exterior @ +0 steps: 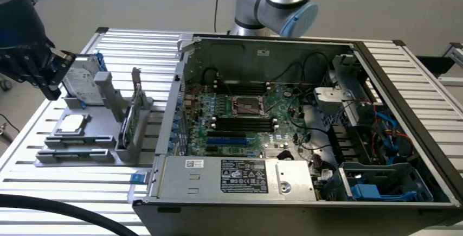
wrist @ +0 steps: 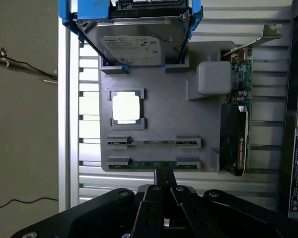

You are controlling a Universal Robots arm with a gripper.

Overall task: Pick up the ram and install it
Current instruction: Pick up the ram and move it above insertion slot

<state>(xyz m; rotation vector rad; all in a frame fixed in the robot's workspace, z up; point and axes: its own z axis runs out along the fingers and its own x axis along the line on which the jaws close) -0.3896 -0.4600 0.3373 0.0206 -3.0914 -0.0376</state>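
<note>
Your gripper [wrist: 164, 173] has its jaws pressed together with nothing between them. In the exterior view it hangs up at that view's left, above the grey holder [wrist: 169, 114] and apart from it.

The ram [wrist: 139, 163] stands on its long side in the holder's slot along the edge closest to the jaws, and from the wrist camera the tips line up right over that edge. There's a second slot like it just beside the first, but I can't tell what's in it.

The holder also has a drive [wrist: 134, 42] in blue rails at the far end, a CPU [wrist: 125, 107] in the middle, and a card [wrist: 236, 144] standing on edge on the side towards the case [exterior: 239, 51].

The surface [exterior: 405, 78] is a slatted aluminium top. The holder sits on the exterior view's left, and the open case takes up the middle and right with its board facing up. The arm [exterior: 278, 2] rises behind the case.

As for the room, there's a plain pale wall [exterior: 145, 2] at the back, a grey floor [wrist: 25, 124] past the edge with a thin cable [wrist: 25, 64] trailing across it, and a fat black hose [exterior: 58, 209] curling over the near corner.
</note>
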